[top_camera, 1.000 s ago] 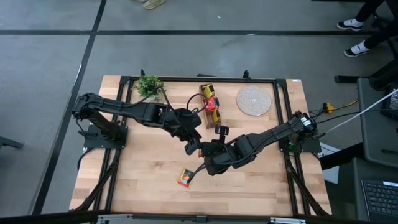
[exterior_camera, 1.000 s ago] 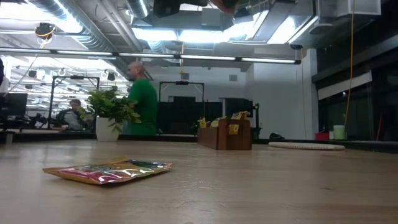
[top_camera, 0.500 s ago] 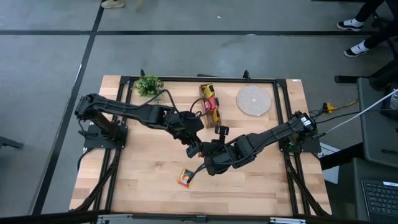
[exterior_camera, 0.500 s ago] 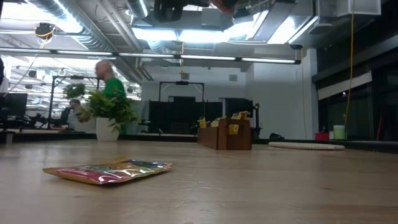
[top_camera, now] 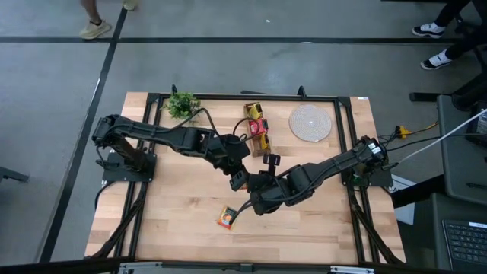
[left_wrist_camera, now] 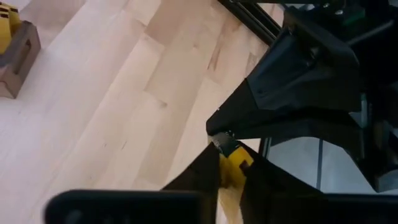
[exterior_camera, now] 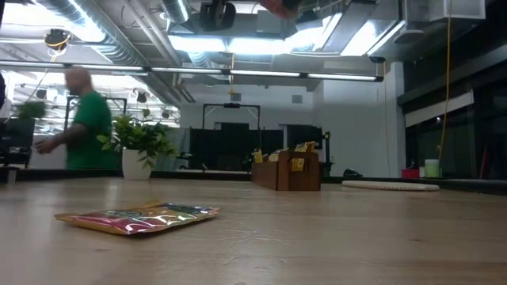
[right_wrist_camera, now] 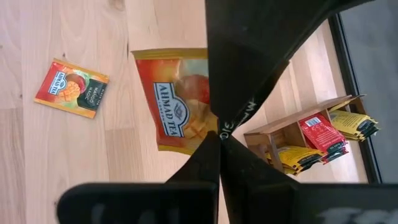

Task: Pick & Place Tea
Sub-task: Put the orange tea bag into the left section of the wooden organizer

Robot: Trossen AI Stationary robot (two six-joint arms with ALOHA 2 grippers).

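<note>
Two arms meet over the middle of your worktop [top_camera: 175,213] in the high view: the left hand [top_camera: 237,180] sits just beside the right hand [top_camera: 256,199], and one orange sachet [top_camera: 226,218] lies flat on the wood nearer the front edge. A wooden tea box [top_camera: 259,131] with more sachets stands at the back, between the potted plant [top_camera: 181,104] and the round mat [top_camera: 310,122].

Your low view shows that sachet [exterior_camera: 139,218] lying on the worktop, the box [exterior_camera: 287,170] far behind, and a person [exterior_camera: 83,131] in green walking beyond the plant.

Through the left wrist you see its fingers [left_wrist_camera: 202,177] pinching a yellow-edged sachet [left_wrist_camera: 233,165] that the other arm holds out.

Through the right wrist, the fingers [right_wrist_camera: 208,158] are clenched on an orange sachet [right_wrist_camera: 177,102] held above the worktop, with the loose one [right_wrist_camera: 70,87] lying below.
</note>
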